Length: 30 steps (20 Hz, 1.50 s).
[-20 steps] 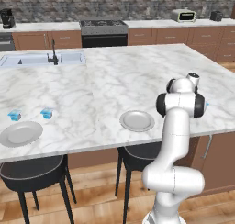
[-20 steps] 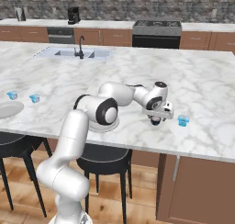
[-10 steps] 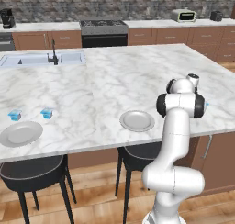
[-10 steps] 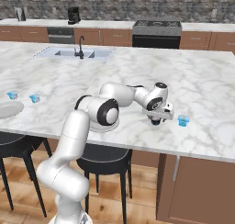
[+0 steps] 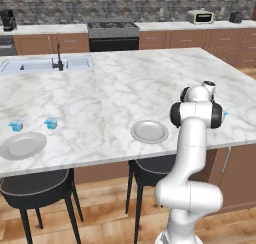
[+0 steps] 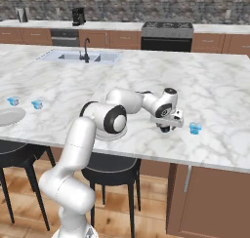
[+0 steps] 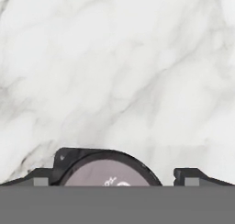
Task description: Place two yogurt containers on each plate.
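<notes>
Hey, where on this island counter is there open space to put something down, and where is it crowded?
Broad bare marble lies between the sink and the island's right end, and between the two plates. It is crowded at the left front corner, where two yogurt containers sit by a plate, and near the gripper beside another container.

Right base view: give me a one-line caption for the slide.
Open hand low over the marble counter, beside a yogurt container; two more containers sit far left.
</notes>
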Available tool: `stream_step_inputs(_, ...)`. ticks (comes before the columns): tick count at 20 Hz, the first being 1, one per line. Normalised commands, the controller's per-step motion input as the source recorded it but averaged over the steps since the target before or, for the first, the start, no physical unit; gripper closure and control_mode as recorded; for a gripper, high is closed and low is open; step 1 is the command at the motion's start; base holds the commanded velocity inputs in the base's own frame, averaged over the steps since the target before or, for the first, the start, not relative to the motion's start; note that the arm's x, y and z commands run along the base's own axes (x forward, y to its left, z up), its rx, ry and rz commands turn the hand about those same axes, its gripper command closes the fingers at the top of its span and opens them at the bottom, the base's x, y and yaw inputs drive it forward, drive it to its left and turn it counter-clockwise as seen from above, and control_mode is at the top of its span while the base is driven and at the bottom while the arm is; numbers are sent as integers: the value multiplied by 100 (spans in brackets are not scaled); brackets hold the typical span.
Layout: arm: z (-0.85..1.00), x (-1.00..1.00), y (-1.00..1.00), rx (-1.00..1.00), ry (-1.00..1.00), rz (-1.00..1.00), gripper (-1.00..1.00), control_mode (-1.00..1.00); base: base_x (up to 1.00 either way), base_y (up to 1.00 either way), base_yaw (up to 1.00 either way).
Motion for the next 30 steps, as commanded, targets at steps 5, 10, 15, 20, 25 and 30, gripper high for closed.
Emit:
stream_step_inputs(5,-9,-10,0,0,7,0,100,-100,0,0,0)
stream_step_inputs(10,-1,-12,0,0,8,0,100,-100,0,0,0)
stream_step_inputs(15,25,-33,19,11,9,0,100,-100,0,0,0)
stream_step_inputs(20,29,-64,54,17,-1,0,100,-100,0,0,0)
stream_step_inputs(25,19,-70,69,12,-14,0,100,-100,0,0,0)
stream_step_inputs(30,9,-46,97,0,-11,-5,100,-100,0,0,0)
